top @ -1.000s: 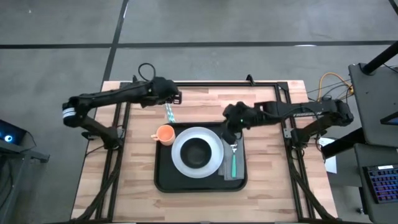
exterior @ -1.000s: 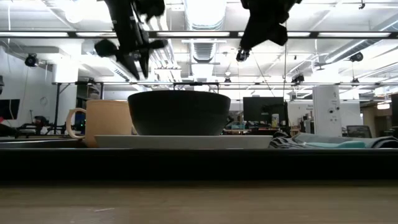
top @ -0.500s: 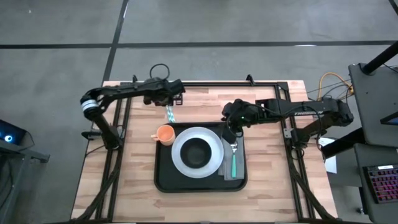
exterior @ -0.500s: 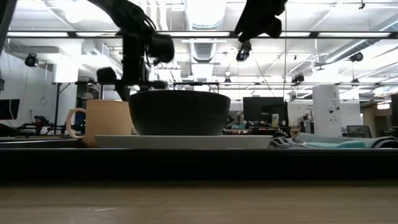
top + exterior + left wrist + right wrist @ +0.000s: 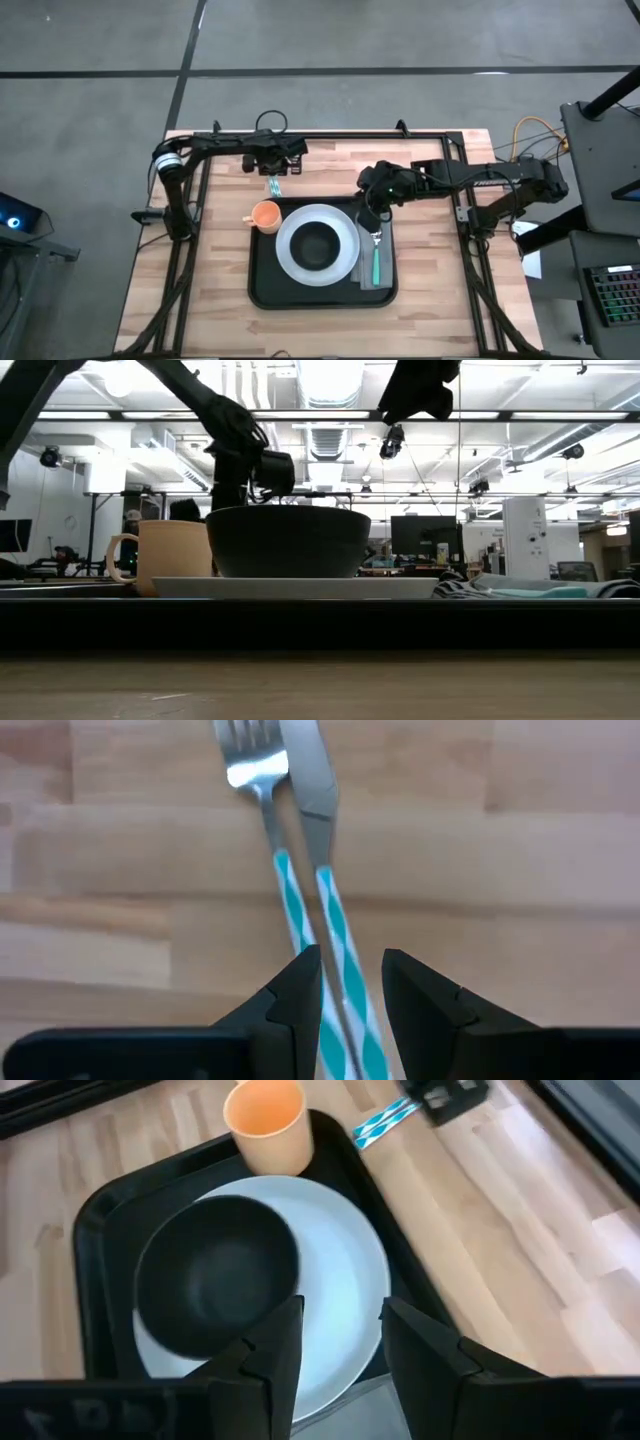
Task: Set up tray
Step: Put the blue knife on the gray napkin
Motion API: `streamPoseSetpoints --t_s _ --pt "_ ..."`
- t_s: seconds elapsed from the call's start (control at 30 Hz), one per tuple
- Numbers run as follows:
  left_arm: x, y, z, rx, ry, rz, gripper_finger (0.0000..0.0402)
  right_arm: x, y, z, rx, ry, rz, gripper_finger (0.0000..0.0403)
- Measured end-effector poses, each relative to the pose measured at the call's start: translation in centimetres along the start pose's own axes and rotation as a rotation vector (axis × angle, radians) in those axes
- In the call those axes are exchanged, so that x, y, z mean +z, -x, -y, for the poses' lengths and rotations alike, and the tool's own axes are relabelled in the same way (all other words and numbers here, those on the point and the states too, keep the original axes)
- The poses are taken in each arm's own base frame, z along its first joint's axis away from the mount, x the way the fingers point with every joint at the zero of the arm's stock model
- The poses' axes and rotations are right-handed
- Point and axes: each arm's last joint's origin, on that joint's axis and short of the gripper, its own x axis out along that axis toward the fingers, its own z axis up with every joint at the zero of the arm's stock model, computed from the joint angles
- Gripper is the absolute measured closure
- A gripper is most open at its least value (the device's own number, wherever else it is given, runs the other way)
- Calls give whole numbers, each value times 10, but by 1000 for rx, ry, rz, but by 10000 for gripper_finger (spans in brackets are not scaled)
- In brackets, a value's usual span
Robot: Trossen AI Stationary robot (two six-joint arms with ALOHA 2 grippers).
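Holding things: desk [image 5: 200, 290], a pale wooden top carrying everything, the arms reaching in from its left and right sides.
Tray: tray [image 5: 265, 290], black with a raised rim, lying near the middle of the desk, closer to its near edge.
Plate: white plate [image 5: 340, 235] inside the tray, with a dark bowl [image 5: 316, 246] sitting at its centre.
Napkin: grey napkin [image 5: 364, 272] along the tray's right side, a teal-handled spoon [image 5: 376, 262] lying on it.
Cup: orange cup [image 5: 265, 215] at the tray's far left corner, upright.
Cutlery: fork [image 5: 262, 790] and knife [image 5: 312, 800] with teal-striped handles, side by side on the bare desk near its far edge, beyond the cup.
Left gripper: left gripper [image 5: 350, 995] low over the striped handles, fingers partly apart and straddling them, not clamped.
Right gripper: right gripper [image 5: 340, 1345] raised above the tray's right part, over the plate's edge, fingers apart, nothing held.
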Motion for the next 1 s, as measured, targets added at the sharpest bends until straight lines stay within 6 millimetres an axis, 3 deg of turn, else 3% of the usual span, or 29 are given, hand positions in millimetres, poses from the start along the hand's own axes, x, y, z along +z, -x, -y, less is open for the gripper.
streamPoseSetpoints --t_s 0.3,1.0 --pt "24 -15 -5 -17 87 23 313 -3 1 -6 57 -8 -23 286" --pt "16 -30 -9 -31 119 19 313 -3 2 -7 56 20 -17 295"
